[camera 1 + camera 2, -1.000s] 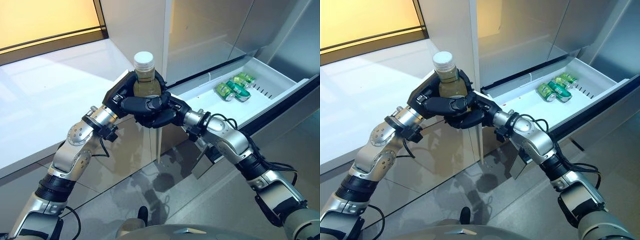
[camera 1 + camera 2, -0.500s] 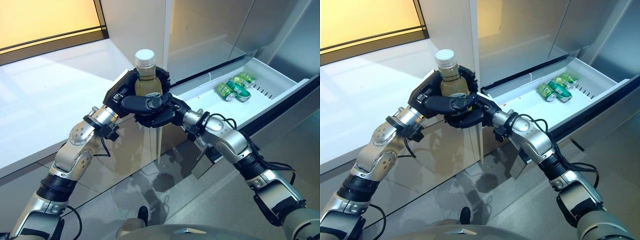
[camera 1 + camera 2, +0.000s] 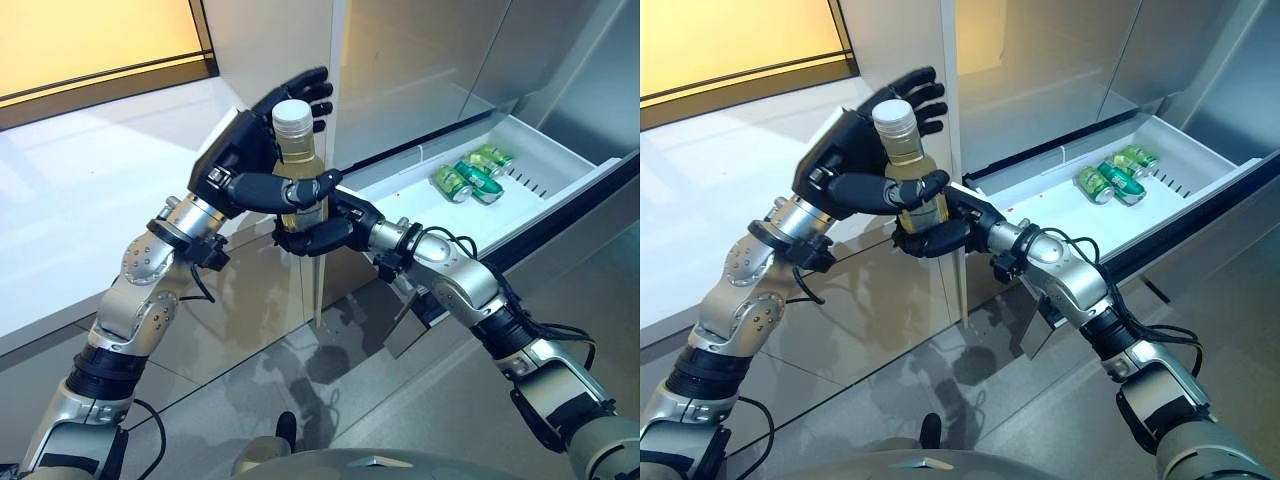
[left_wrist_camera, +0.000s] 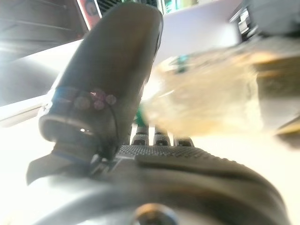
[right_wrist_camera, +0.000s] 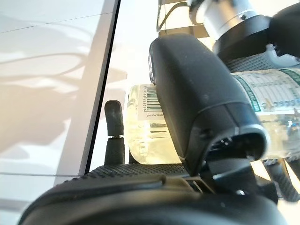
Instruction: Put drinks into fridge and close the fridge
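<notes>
A clear bottle (image 3: 297, 152) of pale yellow drink with a white cap stands upright between both hands, in front of the fridge's left edge. My right hand (image 3: 318, 232) is curled round its lower part; the right wrist view shows the thumb (image 5: 197, 93) across the label of the bottle (image 5: 140, 126). My left hand (image 3: 238, 150) is open behind the bottle, its fingers (image 3: 308, 88) pointing forward and to the right past the cap and its thumb lying across the front. The left wrist view shows the bottle (image 4: 206, 103) past the thumb (image 4: 112, 70). Green cans (image 3: 465, 178) lie in the open fridge drawer (image 3: 560, 160).
The white drawer sticks out to the right at about arm height, with bare room left of the cans. A white counter (image 3: 80, 200) runs along the left. The fridge's steel front (image 3: 420, 60) stands behind the hands.
My left hand's fingers have uncurled from the bottle and now stand straight. The bottle is at about the same height and stays in my right hand.
</notes>
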Robot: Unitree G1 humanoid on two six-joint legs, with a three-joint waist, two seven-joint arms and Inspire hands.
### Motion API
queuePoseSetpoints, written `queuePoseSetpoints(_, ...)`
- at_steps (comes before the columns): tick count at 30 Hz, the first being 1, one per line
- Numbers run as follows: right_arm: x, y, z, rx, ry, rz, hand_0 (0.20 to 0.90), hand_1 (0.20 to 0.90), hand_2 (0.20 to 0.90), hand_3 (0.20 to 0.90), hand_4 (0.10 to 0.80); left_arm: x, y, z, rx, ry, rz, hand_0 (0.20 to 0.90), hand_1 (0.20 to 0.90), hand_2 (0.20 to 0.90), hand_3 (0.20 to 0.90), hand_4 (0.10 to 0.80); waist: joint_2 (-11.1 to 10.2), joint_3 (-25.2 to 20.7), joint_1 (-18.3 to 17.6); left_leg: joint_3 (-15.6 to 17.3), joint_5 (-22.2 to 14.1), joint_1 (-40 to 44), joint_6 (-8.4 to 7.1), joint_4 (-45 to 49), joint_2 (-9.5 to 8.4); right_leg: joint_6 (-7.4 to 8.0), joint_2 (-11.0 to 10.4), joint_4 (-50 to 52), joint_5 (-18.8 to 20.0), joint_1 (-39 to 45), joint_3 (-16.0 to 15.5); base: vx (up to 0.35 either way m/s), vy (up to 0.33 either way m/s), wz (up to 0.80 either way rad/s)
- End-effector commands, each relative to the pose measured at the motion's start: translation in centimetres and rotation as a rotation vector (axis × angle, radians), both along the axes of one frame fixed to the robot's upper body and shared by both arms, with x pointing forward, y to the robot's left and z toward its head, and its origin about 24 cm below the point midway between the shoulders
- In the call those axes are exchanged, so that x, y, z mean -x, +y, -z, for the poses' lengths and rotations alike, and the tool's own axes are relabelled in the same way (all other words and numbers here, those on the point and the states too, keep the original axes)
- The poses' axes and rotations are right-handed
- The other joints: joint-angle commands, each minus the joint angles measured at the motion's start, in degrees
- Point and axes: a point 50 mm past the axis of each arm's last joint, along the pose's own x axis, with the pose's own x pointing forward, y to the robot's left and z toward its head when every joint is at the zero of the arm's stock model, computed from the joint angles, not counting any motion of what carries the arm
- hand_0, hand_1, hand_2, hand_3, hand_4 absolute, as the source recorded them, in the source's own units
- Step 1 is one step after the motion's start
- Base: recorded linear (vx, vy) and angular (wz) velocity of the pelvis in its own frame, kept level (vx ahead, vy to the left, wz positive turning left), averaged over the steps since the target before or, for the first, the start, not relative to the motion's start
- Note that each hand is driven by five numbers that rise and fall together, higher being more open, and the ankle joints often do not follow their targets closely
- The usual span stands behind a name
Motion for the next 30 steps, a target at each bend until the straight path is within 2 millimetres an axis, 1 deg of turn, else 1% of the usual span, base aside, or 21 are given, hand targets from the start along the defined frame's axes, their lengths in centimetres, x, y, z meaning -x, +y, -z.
queuePoseSetpoints(1, 1.5, 1.4, -11.7, -0.306, -0.458, -0.136, 0.3, 0.3, 0.3, 0.2, 0.1, 0.5, 0.8, -4.1, 0.035, -0.24, -0.007, 0.9, 0.9, 0.9, 0.9, 0.8, 1.3, -7.9, 0.3, -0.3, -9.6, 4.4, 0.38, 0.1, -0.7, 2.54, 0.2, 0.2, 3.4, -4.3, -0.2, -0.012, 0.002, 0.04)
queuePoseSetpoints(4, 2.4, 0.5, -12.9, -0.315, -0.537, -0.133, 0.3, 0.3, 0.3, 0.2, 0.1, 1.0, 1.3, -3.5, 0.022, -0.236, 0.027, 0.9, 0.9, 0.9, 0.9, 0.8, 1.3, -7.9, 0.2, -0.2, -9.6, 4.3, 0.37, 0.1, -0.71, 2.64, 0.2, 0.2, 3.4, -4.4, -0.1, -0.011, 0.003, 0.02)
queuePoseSetpoints(7, 3.1, -0.2, -13.6, -0.322, -0.581, -0.131, 0.3, 0.3, 0.3, 0.2, 0.1, 1.4, 1.5, -3.0, 0.038, -0.216, 0.086, 0.9, 0.9, 0.9, 0.9, 0.8, 1.3, -7.9, -0.1, -0.1, -9.6, 4.3, 0.42, 0.1, -0.73, 2.65, 0.3, 0.2, 3.5, -4.5, 0.2, 0.0, 0.0, 0.0)
queuePoseSetpoints(9, 3.8, -1.0, -14.0, -0.326, -0.624, -0.123, 0.3, 0.3, 0.3, 0.2, 0.1, 1.8, 1.6, -1.9, 0.119, -0.157, 0.201, 0.9, 0.9, 0.9, 0.9, 0.8, 1.4, -7.7, -0.5, 0.3, -9.1, 4.0, 0.55, 0.1, -0.85, 2.61, 0.2, 0.2, 4.1, -5.0, 0.4, -0.056, 0.029, -0.02)
queuePoseSetpoints(10, 4.0, -1.1, -14.0, -0.329, -0.631, -0.121, 0.3, 0.3, 0.3, 0.2, 0.1, 1.9, 1.5, -1.7, 0.131, -0.145, 0.233, 0.9, 0.9, 0.9, 0.9, 0.8, 1.4, -7.8, -0.6, 0.3, -9.1, 4.0, 0.58, 0.1, -0.86, 2.61, 0.2, 0.2, 4.1, -5.0, 0.5, -0.053, 0.026, -0.05)
queuePoseSetpoints(11, 4.3, -1.5, -14.1, -0.339, -0.646, -0.113, 0.3, 0.3, 0.3, 0.2, 0.1, 2.2, 1.2, -1.1, 0.178, -0.12, 0.313, 0.9, 0.9, 0.9, 0.9, 0.8, 1.4, -7.7, -0.9, 0.4, -9.2, 4.0, 0.62, 0.1, -0.87, 2.64, 0.2, 0.2, 4.2, -5.1, 0.7, 0.018, 0.012, -0.05)
queuePoseSetpoints(12, 4.4, -1.6, -14.1, -0.345, -0.649, -0.11, 0.3, 0.3, 0.3, 0.2, 0.1, 2.3, 1.1, -0.9, 0.192, -0.115, 0.335, 0.9, 0.9, 0.9, 0.9, 0.8, 1.4, -7.8, -0.9, 0.4, -9.8, 4.3, 0.59, 0.1, -0.81, 2.72, 0.2, 0.2, 3.7, -4.9, 0.8, -0.015, 0.021, -0.06)
queuePoseSetpoints(13, 4.8, -2.0, -14.3, -0.371, -0.656, -0.109, 0.3, 0.3, 0.3, 0.2, 0.1, 2.5, 1.0, -0.1, 0.257, -0.087, 0.377, 0.9, 0.9, 0.9, 0.9, 0.8, 1.4, -7.7, -1.3, 0.6, -9.4, 4.2, 0.66, 0.1, -0.89, 2.64, 0.2, 0.2, 4.3, -5.2, 1.1, -0.006, 0.016, -0.04)
queuePoseSetpoints(16, 5.2, -2.3, -14.5, -0.4, -0.662, -0.104, 0.3, 0.3, 0.3, 0.2, 0.1, 2.4, 1.2, 1.0, 0.303, -0.05, 0.352, 0.9, 0.9, 0.9, 0.9, 0.8, 1.3, -7.7, -1.7, 0.8, -9.6, 4.3, 0.72, 0.1, -0.94, 2.56, 0.3, 0.3, 4.4, -5.3, 1.5, -0.012, 0.017, -0.05)
queuePoseSetpoints(19, 5.8, -3.1, -14.6, -0.419, -0.663, -0.101, 0.3, 0.3, 0.3, 0.2, 0.1, 2.5, 1.7, 3.1, 0.422, 0.023, 0.414, 0.9, 0.9, 0.9, 0.9, 0.8, 1.2, -7.6, -2.1, 1.0, -9.7, 4.3, 0.82, 0.1, -0.93, 2.41, 0.4, 0.3, 4.3, -5.3, 1.8, -0.006, 0.011, -0.03)
queuePoseSetpoints(21, 6.1, -3.6, -14.5, -0.42, -0.67, -0.093, 0.3, 0.3, 0.3, 0.2, 0.1, 2.8, 1.6, 4.3, 0.492, 0.056, 0.463, 0.9, 0.9, 0.9, 0.9, 0.8, 1.1, -7.5, -2.3, 1.1, -9.8, 4.3, 0.8, 0.1, -0.91, 2.37, 0.4, 0.3, 4.3, -5.4, 2.0, -0.003, 0.005, -0.02)
queuePoseSetpoints(22, 6.3, -4.1, -14.5, -0.418, -0.681, -0.08, 0.3, 0.3, 0.3, 0.2, 0.1, 3.1, 1.5, 5.7, 0.523, 0.097, 0.479, 0.9, 0.9, 0.9, 0.9, 0.8, 1.0, -7.4, -2.6, 1.3, -9.9, 4.3, 0.76, 0.1, -0.89, 2.38, 0.4, 0.3, 4.3, -5.5, 2.2, -0.007, 0.009, -0.04)
queuePoseSetpoints(23, 6.5, -4.3, -14.5, -0.417, -0.686, -0.076, 0.3, 0.3, 0.3, 0.2, 0.1, 3.2, 1.4, 6.2, 0.546, 0.115, 0.5, 0.9, 0.9, 0.9, 0.9, 0.8, 1.0, -7.4, -2.6, 1.3, -9.9, 4.4, 0.77, 0.1, -0.9, 2.37, 0.5, 0.3, 4.4, -5.5, 2.3, -0.009, 0.008, -0.05)
queuePoseSetpoints(24, 6.8, -5.0, -14.6, -0.412, -0.7, -0.054, 0.3, 0.3, 0.3, 0.2, 0.1, 3.7, 1.0, 7.9, 0.638, 0.174, 0.58, 0.9, 0.9, 0.9, 0.9, 0.8, 0.9, -7.3, -2.8, 1.3, -10.0, 4.4, 0.79, 0.1, -0.89, 2.32, 0.5, 0.3, 4.4, -5.6, 2.4, -0.009, 0.008, -0.03)
queuePoseSetpoints(26, 6.9, -5.7, -14.7, -0.415, -0.705, -0.036, 0.3, 0.3, 0.3, 0.2, 0.1, 4.1, 0.6, 9.7, 0.743, 0.228, 0.634, 0.9, 0.9, 0.9, 0.9, 0.8, 0.8, -7.1, -3.2, 1.6, -10.1, 4.3, 0.75, 0.1, -0.83, 2.33, 0.5, 0.4, 4.4, -5.8, 2.8, -0.011, 0.009, -0.04)
queuePoseSetpoints(28, 6.9, -6.5, -14.8, -0.422, -0.702, -0.01, 0.3, 0.3, 0.3, 0.2, 0.1, 4.4, 0.6, 11.7, 0.842, 0.303, 0.607, 0.9, 0.9, 0.9, 0.9, 0.8, 0.6, -6.9, -3.6, 1.9, -10.2, 4.4, 0.7, 0.1, -0.76, 2.3, 0.6, 0.4, 4.6, -5.9, 3.2, -0.009, 0.005, -0.07)
queuePoseSetpoints(30, 6.9, -6.9, -14.8, -0.427, -0.694, 0.006, 0.3, 0.3, 0.3, 0.2, 0.1, 4.6, 0.8, 13.2, 0.871, 0.356, 0.558, 0.9, 0.9, 0.9, 0.9, 0.8, 0.6, -6.8, -3.8, 2.1, -10.3, 4.4, 0.68, 0.1, -0.75, 2.31, 0.6, 0.5, 4.6, -6.0, 3.3, -0.008, 0.004, -0.09)
